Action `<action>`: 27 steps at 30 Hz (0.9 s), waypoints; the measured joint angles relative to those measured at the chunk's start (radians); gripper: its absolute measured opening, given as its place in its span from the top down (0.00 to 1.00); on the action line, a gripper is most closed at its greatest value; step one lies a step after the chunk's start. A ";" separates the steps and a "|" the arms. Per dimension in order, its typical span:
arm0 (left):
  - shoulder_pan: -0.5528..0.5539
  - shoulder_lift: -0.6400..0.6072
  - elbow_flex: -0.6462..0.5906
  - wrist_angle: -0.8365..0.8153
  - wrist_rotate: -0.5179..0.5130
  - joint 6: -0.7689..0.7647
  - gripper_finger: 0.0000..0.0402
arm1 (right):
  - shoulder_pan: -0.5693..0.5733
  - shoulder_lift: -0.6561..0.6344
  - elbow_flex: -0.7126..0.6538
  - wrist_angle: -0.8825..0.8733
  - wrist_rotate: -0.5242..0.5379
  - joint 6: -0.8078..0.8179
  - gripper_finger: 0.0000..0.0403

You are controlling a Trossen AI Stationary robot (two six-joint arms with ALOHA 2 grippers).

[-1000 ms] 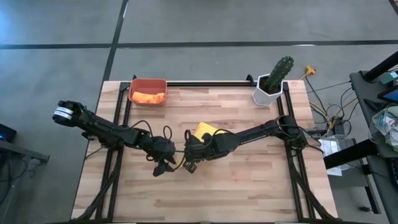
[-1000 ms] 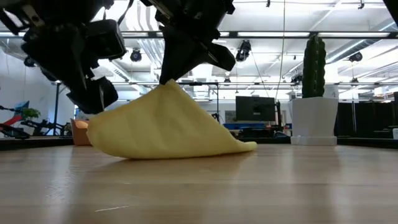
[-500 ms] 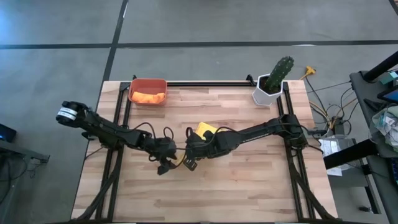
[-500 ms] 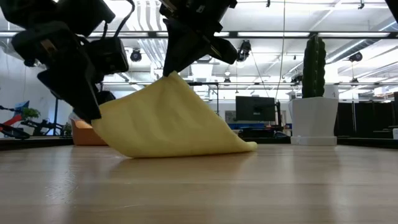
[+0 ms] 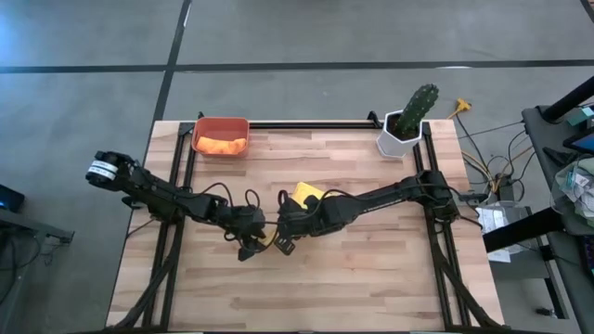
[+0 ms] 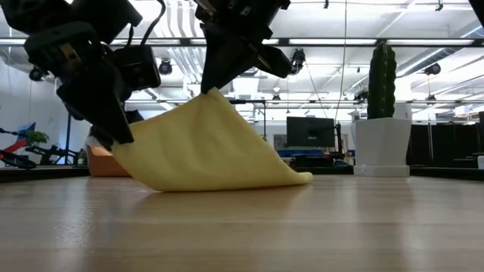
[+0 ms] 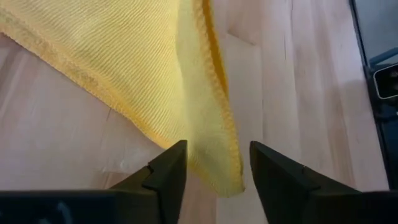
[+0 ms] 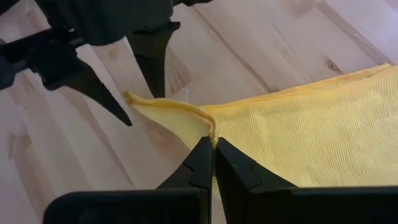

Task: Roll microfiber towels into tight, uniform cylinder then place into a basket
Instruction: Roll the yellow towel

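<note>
Closing in on the yellow towel (image 7: 186, 81): left pincer (image 7: 214, 168) now astride the hanging corner, fingers (image 7: 166, 171) apart and narrower than a second ago, no grip yet. Pinched shut on the towel's edge, right pincer (image 8: 213, 163) holding it tented above mid-surface (image 6: 302, 227), same as before. Probably readying a 2-pincer hold for rolling. Farther back, orange towel (image 5: 223, 145) already in the basket (image 5: 220, 123) at the far left corner. Beyond, cactus pot (image 5: 401, 134).
</note>
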 joint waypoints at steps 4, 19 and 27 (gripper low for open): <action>0.000 -0.008 0.000 -0.001 0.001 -0.009 0.72 | 0.003 -0.010 0.000 -0.022 -0.008 0.001 0.98; -0.001 -0.136 0.005 -0.011 0.237 -0.024 1.00 | 0.117 -0.038 -0.004 -0.016 -0.162 0.100 0.98; 0.000 -0.179 0.041 -0.011 0.377 -0.024 1.00 | 0.185 -0.038 -0.005 -0.005 -0.119 0.230 0.98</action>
